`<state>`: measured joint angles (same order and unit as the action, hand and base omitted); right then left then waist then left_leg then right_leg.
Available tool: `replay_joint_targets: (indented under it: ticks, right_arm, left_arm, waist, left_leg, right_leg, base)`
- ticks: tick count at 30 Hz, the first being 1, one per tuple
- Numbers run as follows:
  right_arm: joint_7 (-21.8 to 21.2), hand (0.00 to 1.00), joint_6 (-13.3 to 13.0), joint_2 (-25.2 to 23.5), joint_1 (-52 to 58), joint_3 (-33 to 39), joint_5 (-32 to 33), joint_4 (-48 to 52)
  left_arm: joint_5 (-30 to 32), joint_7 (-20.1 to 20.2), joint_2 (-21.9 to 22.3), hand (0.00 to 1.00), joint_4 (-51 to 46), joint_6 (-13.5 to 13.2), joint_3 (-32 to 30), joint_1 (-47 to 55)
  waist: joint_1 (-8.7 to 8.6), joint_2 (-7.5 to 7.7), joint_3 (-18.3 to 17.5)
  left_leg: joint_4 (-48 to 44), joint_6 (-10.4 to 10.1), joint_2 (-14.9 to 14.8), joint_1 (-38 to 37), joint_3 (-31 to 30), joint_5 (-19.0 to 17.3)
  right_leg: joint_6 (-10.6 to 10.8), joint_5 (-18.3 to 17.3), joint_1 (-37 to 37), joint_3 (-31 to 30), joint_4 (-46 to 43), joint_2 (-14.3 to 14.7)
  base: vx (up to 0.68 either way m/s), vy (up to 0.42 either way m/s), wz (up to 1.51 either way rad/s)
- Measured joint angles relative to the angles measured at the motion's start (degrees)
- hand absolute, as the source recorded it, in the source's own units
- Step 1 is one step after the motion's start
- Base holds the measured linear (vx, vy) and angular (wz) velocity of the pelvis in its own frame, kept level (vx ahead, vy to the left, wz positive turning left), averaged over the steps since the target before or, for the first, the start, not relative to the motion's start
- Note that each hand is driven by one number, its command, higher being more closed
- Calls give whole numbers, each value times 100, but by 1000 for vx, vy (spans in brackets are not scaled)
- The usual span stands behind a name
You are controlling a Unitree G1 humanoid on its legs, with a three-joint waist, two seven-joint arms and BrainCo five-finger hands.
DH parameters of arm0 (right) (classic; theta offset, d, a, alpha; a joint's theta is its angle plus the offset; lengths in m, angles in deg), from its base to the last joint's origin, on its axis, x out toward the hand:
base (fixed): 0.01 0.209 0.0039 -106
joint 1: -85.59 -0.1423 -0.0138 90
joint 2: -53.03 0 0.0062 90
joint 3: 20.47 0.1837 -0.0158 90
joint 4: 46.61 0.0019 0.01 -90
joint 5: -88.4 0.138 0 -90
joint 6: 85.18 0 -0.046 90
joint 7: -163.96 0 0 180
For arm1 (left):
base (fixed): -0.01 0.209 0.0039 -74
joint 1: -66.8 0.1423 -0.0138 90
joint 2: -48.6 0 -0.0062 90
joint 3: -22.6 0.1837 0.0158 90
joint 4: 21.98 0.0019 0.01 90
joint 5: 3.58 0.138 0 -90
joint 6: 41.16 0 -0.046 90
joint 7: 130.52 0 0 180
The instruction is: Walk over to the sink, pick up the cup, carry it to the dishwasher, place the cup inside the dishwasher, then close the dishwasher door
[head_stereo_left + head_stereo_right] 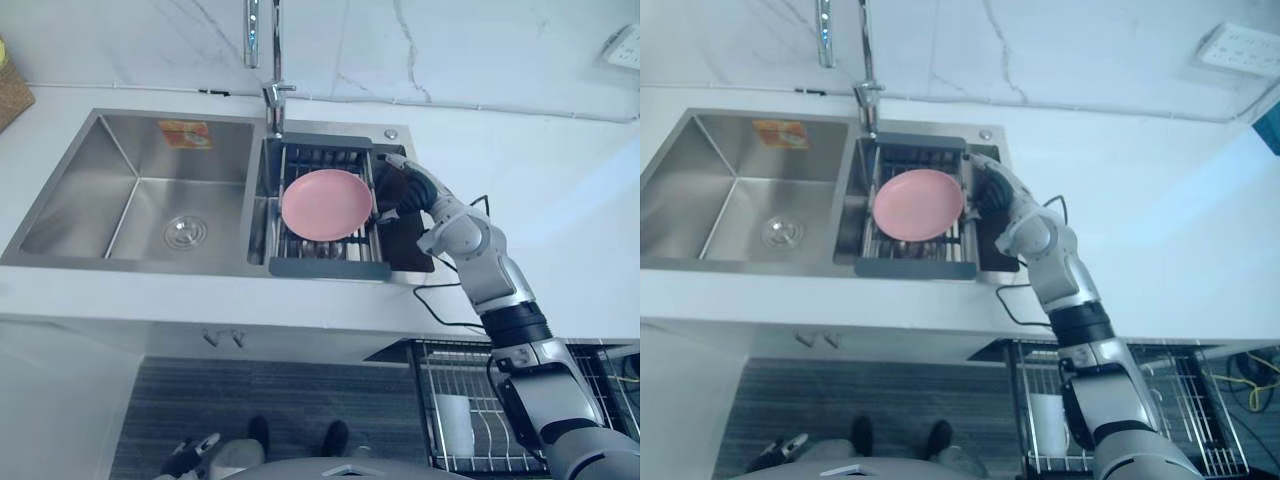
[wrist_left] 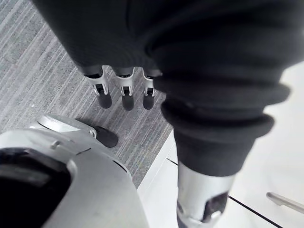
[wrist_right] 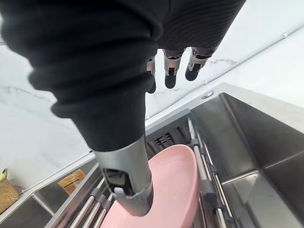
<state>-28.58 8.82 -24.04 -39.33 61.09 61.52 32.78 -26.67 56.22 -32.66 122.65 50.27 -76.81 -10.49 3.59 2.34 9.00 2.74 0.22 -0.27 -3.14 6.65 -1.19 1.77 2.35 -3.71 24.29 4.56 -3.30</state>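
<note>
Your right hand (image 1: pixel 402 185) is hovering with its fingers straight and apart from the thumb, holding nothing. It is just beside the pink plate (image 1: pixel 326 204), which is lying on the drainer rack (image 1: pixel 330 268) in the sink (image 1: pixel 130 150). Your left hand (image 2: pixel 123 95) is hanging over the floor (image 2: pixel 38 71), fingers relaxed and empty. What looks like a white cup (image 1: pixel 455 422) is standing in the dishwasher rack (image 1: pixel 450 370) below the worktop (image 1: pixel 540 180).

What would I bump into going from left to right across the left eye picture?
Woven basket → big sink bowl → pink plate → right robot hand → wall socket.
</note>
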Motion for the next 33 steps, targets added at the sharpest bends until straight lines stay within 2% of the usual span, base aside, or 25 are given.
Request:
replay_joint_targets:
  ticks: [1, 7, 14, 19, 25, 33]
  right_arm:
    - [-234, 0, -104, -2, 12, 0, 58, 2]
    - [-233, 0, -119, -5, 136, 9, 61, 101]
    - [-362, 0, -190, -60, 1239, 84, 42, 1098]
    - [-437, 0, -385, -384, 1889, 196, -663, 1665]
    - [-265, 0, -558, -383, 1889, 135, -1367, 1665]
    - [152, 0, -490, -378, 1852, -50, -1400, 1614]
  left_arm:
    - [91, 119, -27, 0, -16, -1, -9, 8]
    - [92, 116, -59, 0, -15, -1, -5, 9]
    - [294, 99, -69, 0, -28, -63, 54, 7]
    - [528, -40, -68, 0, -19, -197, 55, 6]
    - [600, -83, -74, 0, 9, -202, 44, 6]
    - [737, -115, -83, 0, 13, -201, 6, -1]
  waist:
    - [-13, 67, 21]
    - [-18, 97, 18]
    - [-116, 97, 18]
    - [-200, 90, 10]
    - [-184, 126, -44]
    - [-165, 144, -114]
  left_leg:
    - [58, 37, 38, -88, 3, 71]
    - [59, 48, 40, -89, 3, 82]
    - [58, 37, 43, -112, 4, 90]
    - [168, -19, 42, -210, 55, 104]
    - [206, -18, 49, -199, 135, 104]
    - [208, 50, 63, -179, 127, 154]
  right_leg:
    - [12, 17, -12, -40, -95, -53]
    - [17, 33, -14, -43, -95, -55]
    - [23, 29, -27, -27, -125, -75]
    - [75, -11, -53, -51, -252, -107]
    - [78, -14, -29, -69, -298, -137]
    - [75, -12, -43, -32, -245, -135]
  base:
    - [0, 0, 0]
    - [-6, 1, 0]
    - [0, 0, 0]
    - [-29, 4, -3]
    - [-53, 23, 0]
    - [32, 13, 2]
